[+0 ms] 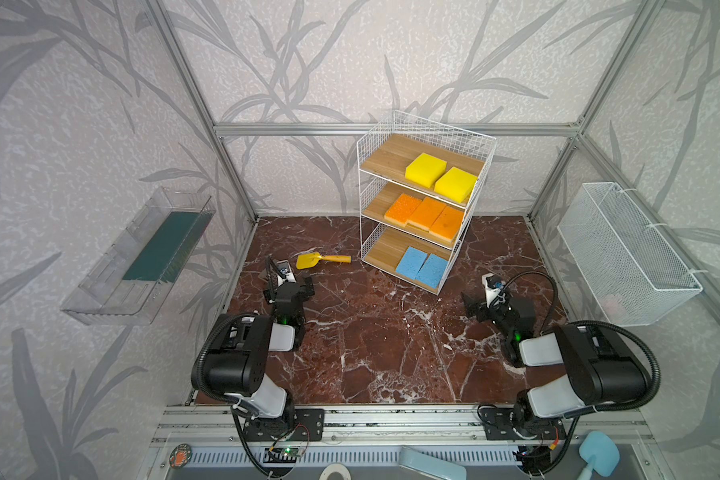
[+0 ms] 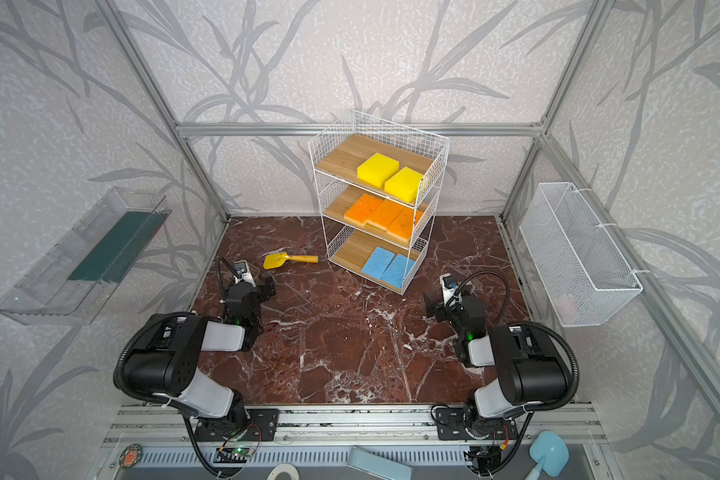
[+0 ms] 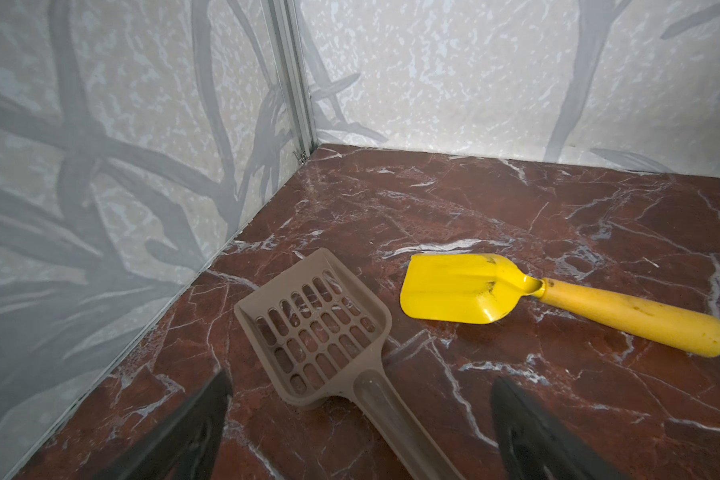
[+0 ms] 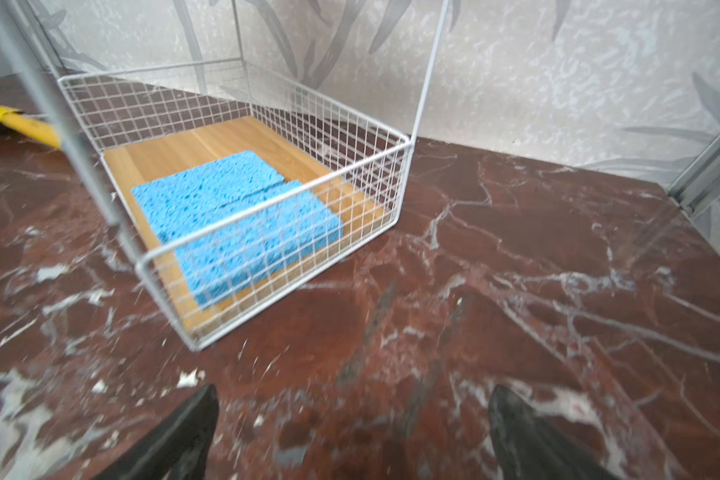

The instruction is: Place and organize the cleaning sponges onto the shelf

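Rests with left pincer (image 3: 360,380) and right pincer (image 4: 352,390) spread apart, empty, low over the counter (image 1: 371,340). Finds every sponge ahead of the right pincer on the shelf (image 1: 387,156), grouped by colour, probably for order: yellow sponges (image 1: 425,169) on top, orange sponges (image 1: 426,214) in the middle, blue sponges (image 1: 421,266) at the bottom, side by side. Leaves only a yellow scoop (image 1: 308,260) and a brown slotted scoop (image 3: 316,328) just ahead of the left pincer, ungripped. Looks finished.
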Robot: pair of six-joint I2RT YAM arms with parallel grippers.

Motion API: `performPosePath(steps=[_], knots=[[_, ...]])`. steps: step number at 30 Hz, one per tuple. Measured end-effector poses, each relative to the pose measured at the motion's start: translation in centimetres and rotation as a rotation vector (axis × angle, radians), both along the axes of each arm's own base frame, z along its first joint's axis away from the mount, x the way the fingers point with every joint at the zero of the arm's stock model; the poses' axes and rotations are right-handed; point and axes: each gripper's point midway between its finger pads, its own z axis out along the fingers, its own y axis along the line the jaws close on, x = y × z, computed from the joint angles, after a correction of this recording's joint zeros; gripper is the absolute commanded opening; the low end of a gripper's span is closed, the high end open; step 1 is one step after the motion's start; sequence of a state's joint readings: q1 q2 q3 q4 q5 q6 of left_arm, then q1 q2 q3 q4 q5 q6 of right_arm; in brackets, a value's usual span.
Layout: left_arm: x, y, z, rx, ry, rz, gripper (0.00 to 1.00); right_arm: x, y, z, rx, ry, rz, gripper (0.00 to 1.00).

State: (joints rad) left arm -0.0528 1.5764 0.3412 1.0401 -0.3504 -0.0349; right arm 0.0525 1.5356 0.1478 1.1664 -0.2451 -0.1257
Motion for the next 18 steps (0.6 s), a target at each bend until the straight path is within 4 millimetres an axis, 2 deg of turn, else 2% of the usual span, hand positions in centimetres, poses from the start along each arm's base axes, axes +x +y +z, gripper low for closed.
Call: performPosePath(steps=[3, 6, 8, 10, 13, 18], knots=[[-1.5, 0.0, -0.3, -0.002, -0.035, -0.004, 0.99, 0.3, 0.2, -0.8, 0.003, 0.016, 0.011, 0.99], [-3.2, 0.1, -1.9, -0.001, -0.004, 0.0, 0.99, 1.7, 0.7, 0.7, 0.001, -0.017, 0.038, 0.99], [-2.6, 0.3, -1.7, 0.003, -0.001, 0.012, 0.99, 2.5, 1.0, 2.1, -0.004, -0.044, 0.054, 0.99], [-0.9, 0.3, -0.7, 0.003, -0.003, 0.018, 0.99, 3.3, 1.1, 3.2, -0.006, -0.061, 0.061, 0.99], [0.3, 0.4, 0.9, -0.001, -0.041, 0.024, 0.99, 4.8, 1.0, 3.5, 0.0, -0.035, 0.053, 0.99], [0.1, 0.5, 0.0, 0.004, -0.002, 0.032, 0.99, 4.7, 0.7, 2.6, 0.0, 0.007, 0.043, 0.99]])
